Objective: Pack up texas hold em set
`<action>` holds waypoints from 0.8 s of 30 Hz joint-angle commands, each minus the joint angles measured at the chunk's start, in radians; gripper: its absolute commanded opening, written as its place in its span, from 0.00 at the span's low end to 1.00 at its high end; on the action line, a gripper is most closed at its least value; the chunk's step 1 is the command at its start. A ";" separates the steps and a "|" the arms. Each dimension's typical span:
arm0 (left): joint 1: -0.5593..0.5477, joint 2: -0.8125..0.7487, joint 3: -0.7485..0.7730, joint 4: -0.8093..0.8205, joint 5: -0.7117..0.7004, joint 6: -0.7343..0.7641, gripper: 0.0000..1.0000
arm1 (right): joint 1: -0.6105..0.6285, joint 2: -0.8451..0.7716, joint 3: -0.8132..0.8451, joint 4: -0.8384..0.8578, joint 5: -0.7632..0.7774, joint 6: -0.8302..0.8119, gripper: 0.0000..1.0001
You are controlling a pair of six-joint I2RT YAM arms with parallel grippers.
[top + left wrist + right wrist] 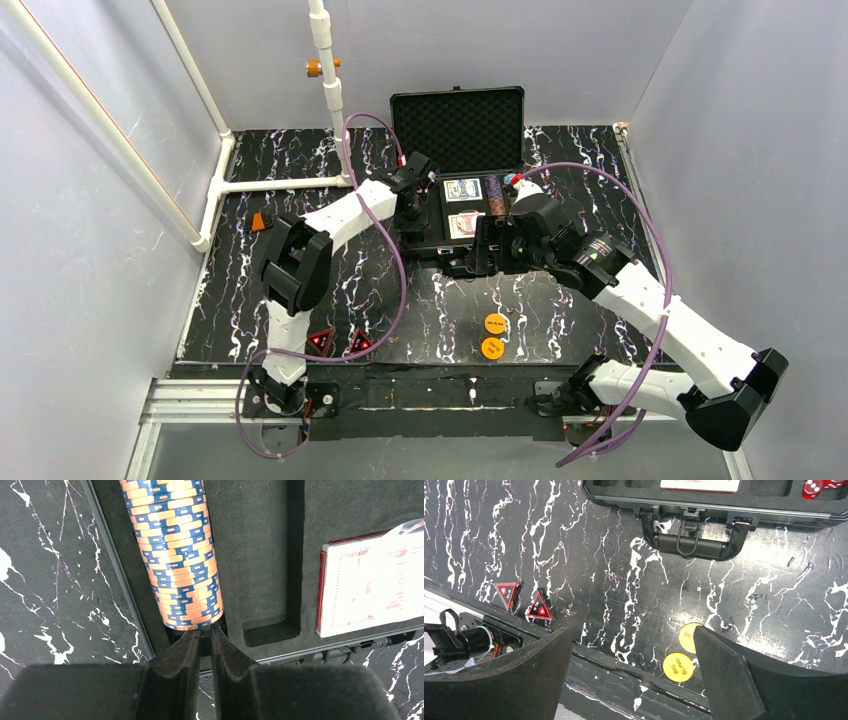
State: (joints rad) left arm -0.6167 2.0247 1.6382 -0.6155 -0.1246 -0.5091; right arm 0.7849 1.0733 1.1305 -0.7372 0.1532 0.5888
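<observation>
The left gripper (206,630) has its fingers drawn almost together, holding nothing. Its tips rest against the near end of the brown-and-blue chip row (175,555), which lies in a foam slot at the left of the open case (260,540). The step in hand looks like seating those chips. The right gripper (633,636) hangs wide open and empty over the worktop (599,555), lower centre of its view. Two orange discs (678,666) and two red-black triangles (540,607) lie loose outside the case, so the next move probably calls for lowering those open fingers right down around a thin, flat disc. Only the left wrist view shows the fingertips meeting the chips. Only the right wrist view shows "BIG BLIND" on a disc, the case handle (691,542) and red dice (814,487). The top view alone shows the lid standing open.
</observation>
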 commanded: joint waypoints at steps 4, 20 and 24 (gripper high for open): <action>0.020 -0.021 0.061 0.029 -0.059 0.043 0.14 | -0.006 -0.016 0.029 -0.011 0.028 -0.024 0.98; 0.020 -0.372 -0.103 0.011 -0.090 0.129 0.47 | -0.006 -0.005 0.046 -0.017 0.026 -0.021 0.98; 0.020 -0.466 -0.169 -0.006 -0.127 0.143 0.63 | -0.006 0.001 0.046 -0.010 0.023 -0.021 0.98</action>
State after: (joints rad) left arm -0.5983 1.6623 1.5295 -0.5858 -0.1833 -0.3988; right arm 0.7849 1.0740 1.1320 -0.7609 0.1593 0.5758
